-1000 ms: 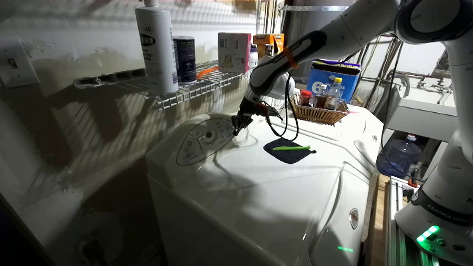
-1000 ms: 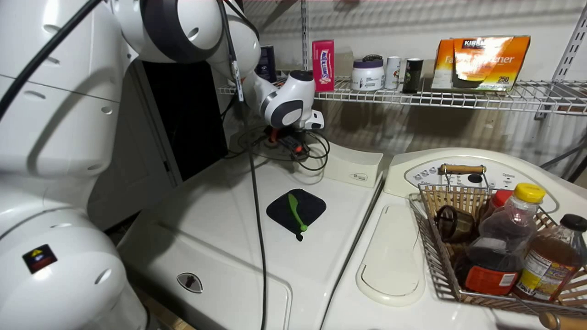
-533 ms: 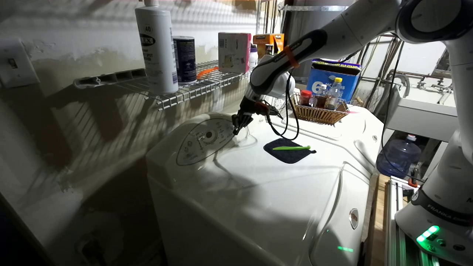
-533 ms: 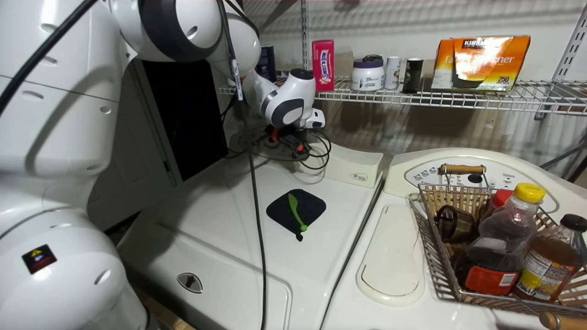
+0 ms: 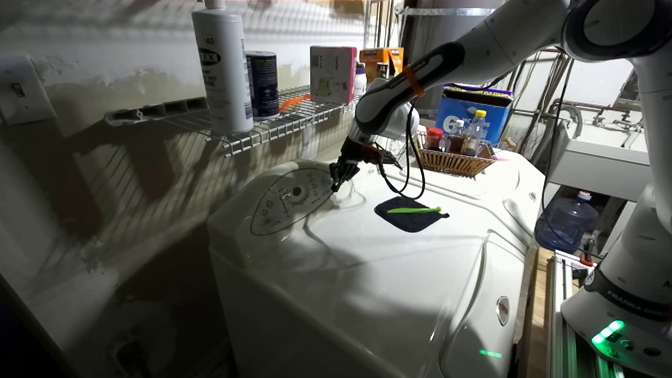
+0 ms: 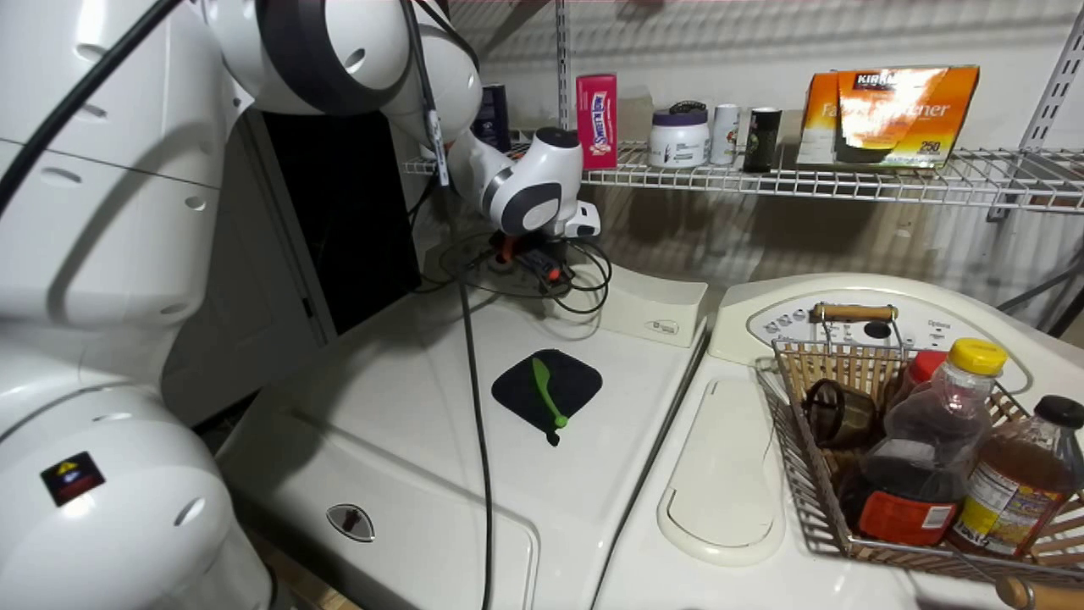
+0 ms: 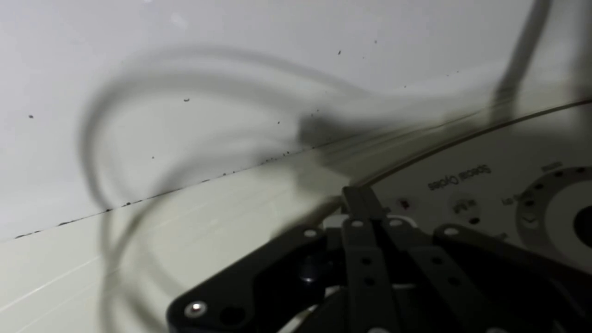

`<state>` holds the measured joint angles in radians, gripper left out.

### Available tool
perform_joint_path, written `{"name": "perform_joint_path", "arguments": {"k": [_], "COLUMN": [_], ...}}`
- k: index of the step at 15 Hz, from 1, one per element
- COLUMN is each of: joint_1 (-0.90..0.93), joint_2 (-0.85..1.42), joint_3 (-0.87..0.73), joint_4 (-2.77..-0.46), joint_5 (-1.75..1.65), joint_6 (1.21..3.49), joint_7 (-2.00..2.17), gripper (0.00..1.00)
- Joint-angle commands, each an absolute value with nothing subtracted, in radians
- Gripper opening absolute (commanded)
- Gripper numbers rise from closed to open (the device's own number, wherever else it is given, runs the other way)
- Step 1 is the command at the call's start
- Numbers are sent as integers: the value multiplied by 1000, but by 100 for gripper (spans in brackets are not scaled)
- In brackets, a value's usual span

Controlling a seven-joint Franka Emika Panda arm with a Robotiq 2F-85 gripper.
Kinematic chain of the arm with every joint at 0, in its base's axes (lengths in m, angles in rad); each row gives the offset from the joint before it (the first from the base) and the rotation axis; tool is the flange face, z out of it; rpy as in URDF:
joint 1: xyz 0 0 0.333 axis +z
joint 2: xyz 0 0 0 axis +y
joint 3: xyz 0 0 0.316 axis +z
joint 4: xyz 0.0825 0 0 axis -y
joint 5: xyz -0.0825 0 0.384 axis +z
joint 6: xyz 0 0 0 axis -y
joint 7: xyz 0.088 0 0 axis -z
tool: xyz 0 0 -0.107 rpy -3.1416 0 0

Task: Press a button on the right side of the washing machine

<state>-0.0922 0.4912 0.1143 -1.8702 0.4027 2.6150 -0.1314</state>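
Note:
The washing machine (image 5: pixel 367 273) is large and glossy white; it also shows in an exterior view (image 6: pixel 389 373). Its oval grey-outlined control panel (image 5: pixel 278 207) has a round dial (image 5: pixel 297 192). My gripper (image 5: pixel 335 188) points down at the panel's right end, and its arm partly covers the panel in an exterior view (image 6: pixel 461 258). In the wrist view the gripper (image 7: pixel 361 194) is shut and empty, fingertips together at the panel's edge. Beside them are a red-marked button (image 7: pixel 404 204) and upside-down "Special Cycles" lettering (image 7: pixel 458 178). I cannot tell whether the fingertips touch the panel.
A wire shelf (image 5: pixel 294 118) with bottles and boxes hangs above the panel. A black cloth (image 5: pixel 412 224) with a green utensil (image 5: pixel 415 210) lies on the lid. A second white machine (image 6: pixel 627 542) beside it bears a basket (image 6: pixel 804 474) of bottles. Cables loop around the gripper.
My arm shifted very slightly between one second and half a second ago, and looks still since. Nothing else has moved.

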Motion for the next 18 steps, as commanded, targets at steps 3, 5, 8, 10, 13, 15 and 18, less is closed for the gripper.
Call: {"name": "perform_joint_path", "arguments": {"k": [3, 5, 8, 10, 13, 15, 18], "joint_1": [-94, -93, -93, -90, -88, -89, -91], "joint_2": [505, 507, 511, 517, 523, 524, 531], "joint_3": [112, 110, 110, 109, 107, 106, 107], "joint_4": [-1843, -1841, -1836, -1831, -1825, -1822, -1811], "joint_5": [376, 375, 376, 373, 371, 371, 376], "joint_6": [2589, 2589, 2583, 2581, 2585, 2586, 2582], "joint_7": [-117, -114, -110, -105, -100, -97, -92], "gripper": [0, 0, 0, 0, 0, 0, 0]}}
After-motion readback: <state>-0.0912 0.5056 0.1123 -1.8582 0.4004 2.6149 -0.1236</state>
